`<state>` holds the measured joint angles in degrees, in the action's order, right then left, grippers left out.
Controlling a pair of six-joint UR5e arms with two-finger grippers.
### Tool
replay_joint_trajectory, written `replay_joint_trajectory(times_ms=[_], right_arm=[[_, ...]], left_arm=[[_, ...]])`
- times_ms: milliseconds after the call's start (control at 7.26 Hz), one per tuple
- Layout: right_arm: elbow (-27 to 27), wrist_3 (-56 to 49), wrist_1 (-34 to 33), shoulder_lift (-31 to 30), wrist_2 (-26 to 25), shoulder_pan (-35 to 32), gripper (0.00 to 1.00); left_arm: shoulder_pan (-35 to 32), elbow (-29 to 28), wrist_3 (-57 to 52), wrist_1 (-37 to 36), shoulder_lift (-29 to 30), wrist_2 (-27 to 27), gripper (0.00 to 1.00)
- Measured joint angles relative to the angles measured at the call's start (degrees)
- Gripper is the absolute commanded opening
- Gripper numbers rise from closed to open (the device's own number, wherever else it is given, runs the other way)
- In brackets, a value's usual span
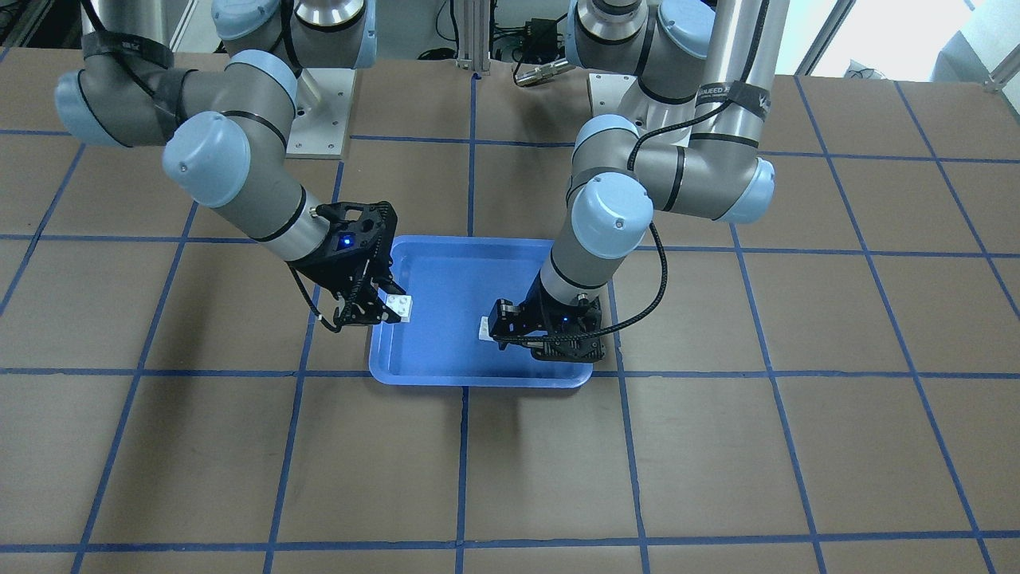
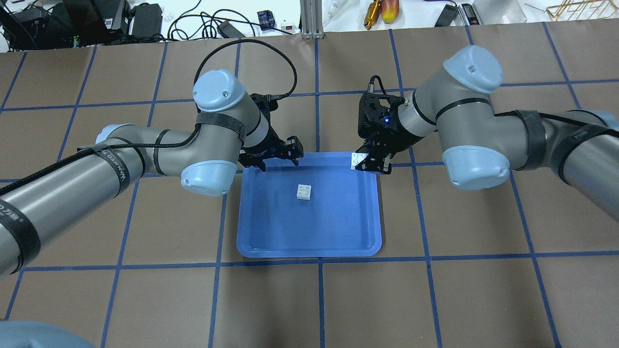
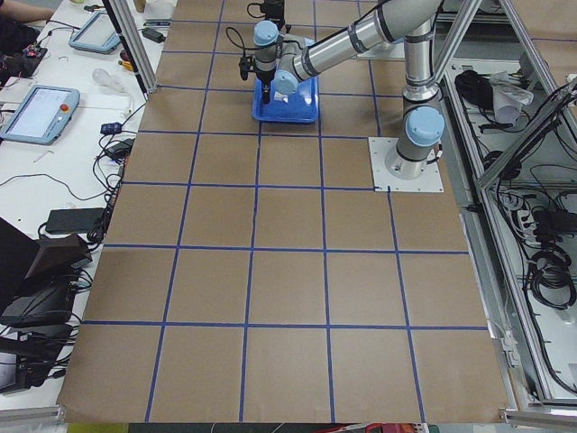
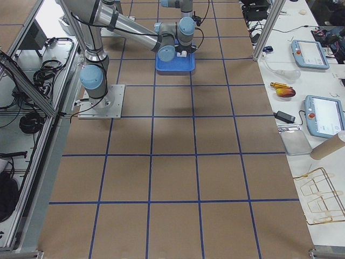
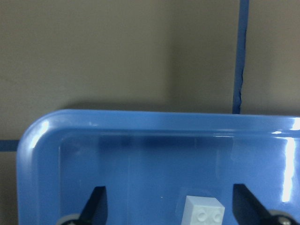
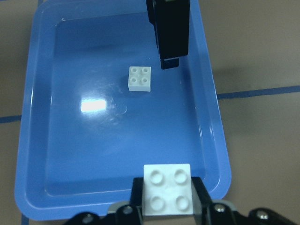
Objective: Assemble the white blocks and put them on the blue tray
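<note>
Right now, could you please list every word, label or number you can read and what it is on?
"WANJEED", as best it reads: white print on the black strap around the left arm.
Print on other straps: too blurred to read.
None on the white blocks or blue tray.

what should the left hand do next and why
Probably lower the left hand slightly and close it on the loose white block lying in the blue tray. Its open fingers frame that block in the wrist view, and the right hand grips the other white block, so this grasp seems needed before joining.
</note>
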<state>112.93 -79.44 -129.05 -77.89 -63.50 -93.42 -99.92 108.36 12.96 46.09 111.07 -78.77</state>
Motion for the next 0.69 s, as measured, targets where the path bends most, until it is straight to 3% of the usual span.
replay_joint_trajectory(times_ms=[275,688], right_arm=[[0.0,4.1,-7.7,5.1,-0.6,-3.4,0.00],[0.4,6.4,-11.6,7.5,-1.0,-5.7,0.00]], left_arm=[[0.8,0.7,-1.9,-0.1,0.8,0.6,0.05],[0.9,1.9,-2.0,-0.3,1.4,1.0,0.01]])
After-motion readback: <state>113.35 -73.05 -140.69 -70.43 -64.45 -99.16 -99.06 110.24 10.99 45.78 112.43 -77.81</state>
